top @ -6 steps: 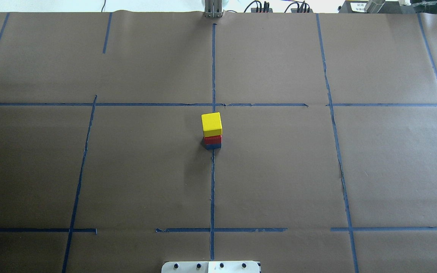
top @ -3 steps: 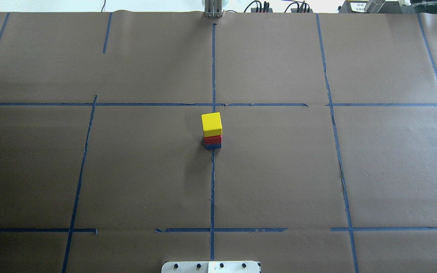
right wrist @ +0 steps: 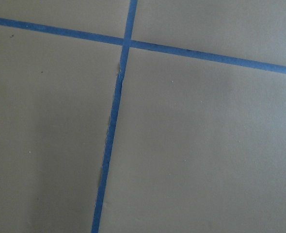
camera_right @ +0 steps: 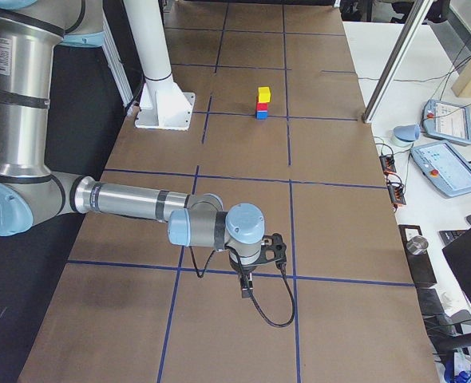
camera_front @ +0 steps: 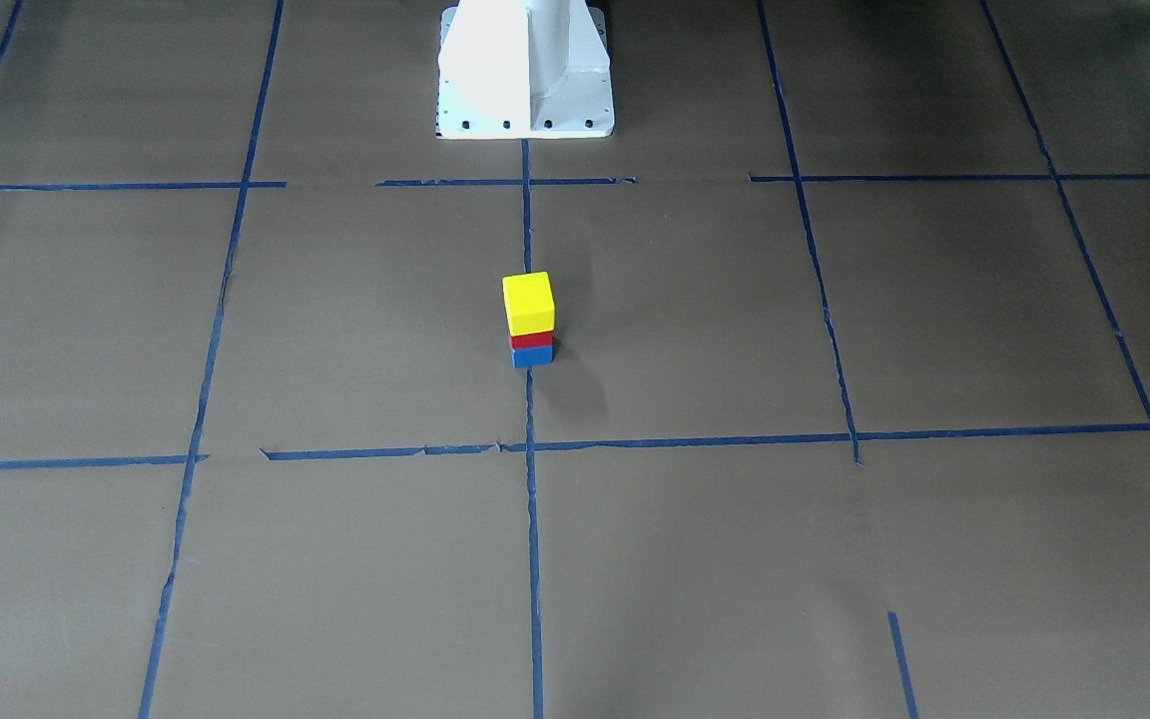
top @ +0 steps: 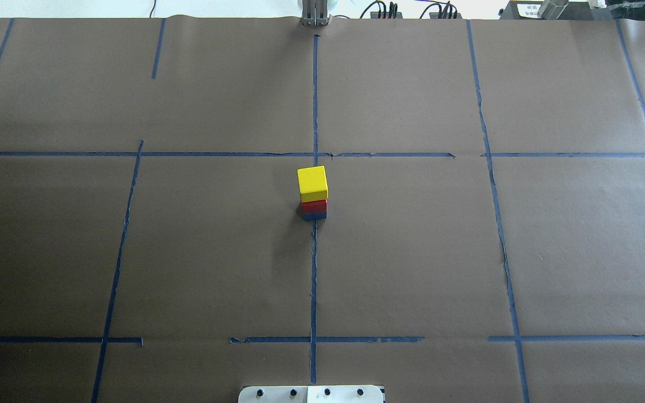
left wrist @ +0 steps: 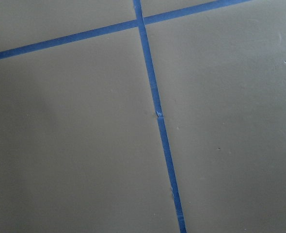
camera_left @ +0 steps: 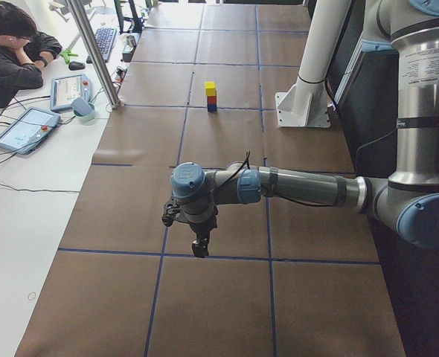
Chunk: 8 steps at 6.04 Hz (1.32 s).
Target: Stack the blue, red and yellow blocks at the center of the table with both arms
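Observation:
A stack of three blocks stands at the table's centre: the yellow block on top, the red block in the middle, the blue block at the bottom. It also shows in the front view with the yellow block, the red block and the blue block. My left gripper hangs over the table's left end, far from the stack. My right gripper hangs over the table's right end. Both show only in side views, so I cannot tell if they are open.
The table is covered in brown paper with a grid of blue tape lines. The robot's white base stands at the near edge. An operator sits beyond the far edge with tablets and pendants.

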Each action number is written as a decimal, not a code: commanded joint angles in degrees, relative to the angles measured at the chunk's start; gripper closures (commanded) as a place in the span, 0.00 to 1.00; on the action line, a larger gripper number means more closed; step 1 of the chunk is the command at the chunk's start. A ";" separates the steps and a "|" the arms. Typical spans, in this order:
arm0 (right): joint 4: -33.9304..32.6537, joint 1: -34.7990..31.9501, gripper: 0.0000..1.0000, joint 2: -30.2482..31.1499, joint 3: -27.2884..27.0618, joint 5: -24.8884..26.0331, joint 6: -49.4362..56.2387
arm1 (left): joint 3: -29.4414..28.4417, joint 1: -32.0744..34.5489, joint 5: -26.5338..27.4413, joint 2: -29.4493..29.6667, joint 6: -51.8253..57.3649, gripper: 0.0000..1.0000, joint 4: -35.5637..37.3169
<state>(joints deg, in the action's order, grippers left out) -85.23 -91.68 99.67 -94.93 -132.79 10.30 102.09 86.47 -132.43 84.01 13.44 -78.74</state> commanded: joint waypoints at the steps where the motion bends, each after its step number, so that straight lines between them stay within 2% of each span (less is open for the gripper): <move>1: 0.07 0.01 0.00 0.00 0.01 -0.02 -0.02 | 0.13 0.01 -0.02 -0.07 0.01 0.00 -0.01; 8: 0.07 0.01 0.00 0.00 0.19 -0.02 -0.02 | -0.57 -0.08 -0.02 -0.16 -0.08 0.00 -0.01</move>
